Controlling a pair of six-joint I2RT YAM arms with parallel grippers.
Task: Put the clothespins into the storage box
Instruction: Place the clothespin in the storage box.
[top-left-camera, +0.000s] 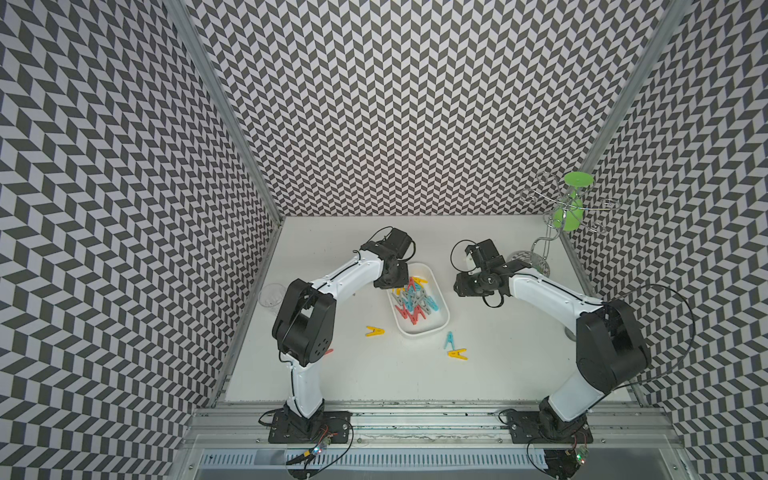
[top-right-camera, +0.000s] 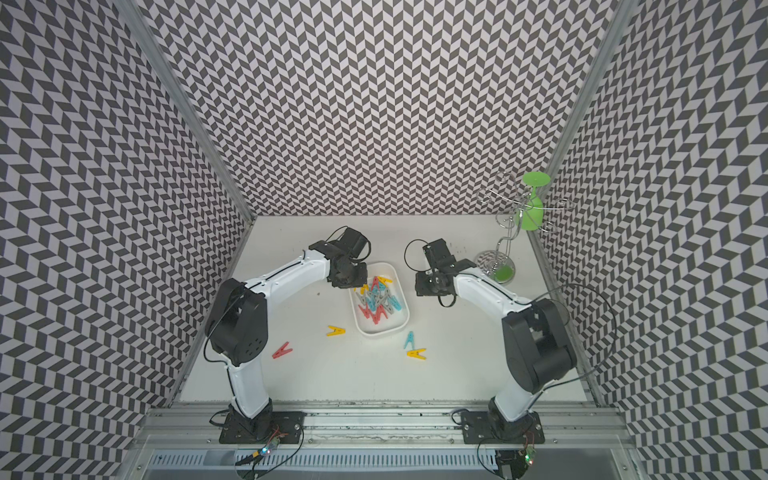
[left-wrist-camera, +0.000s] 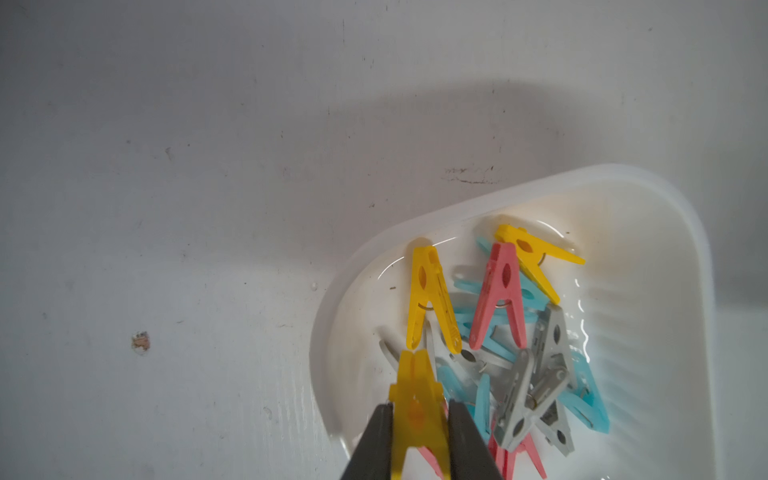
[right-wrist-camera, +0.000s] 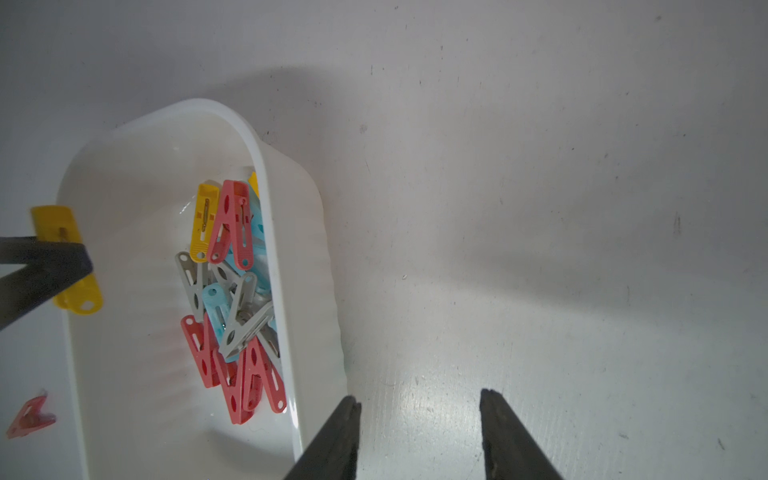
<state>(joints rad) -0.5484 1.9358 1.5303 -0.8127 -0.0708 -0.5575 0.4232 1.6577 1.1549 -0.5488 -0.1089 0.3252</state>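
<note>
Many clothespins (top-left-camera: 415, 301) in storage box (top-left-camera: 420, 327), left end effector (left-wrist-camera: 419, 405) gripping yellow clothespin (left-wrist-camera: 417, 424)

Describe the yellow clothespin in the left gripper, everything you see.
The held yellow clothespin is a glossy plastic A-shaped peg, seemingly intact. The left gripper is shut on it, one black finger on each side of its middle, narrow end pointing away from the wrist. It hangs over the storage box near one rim. Only the fingers plainly touch it; contact with the clothespins below cannot be told.
</note>
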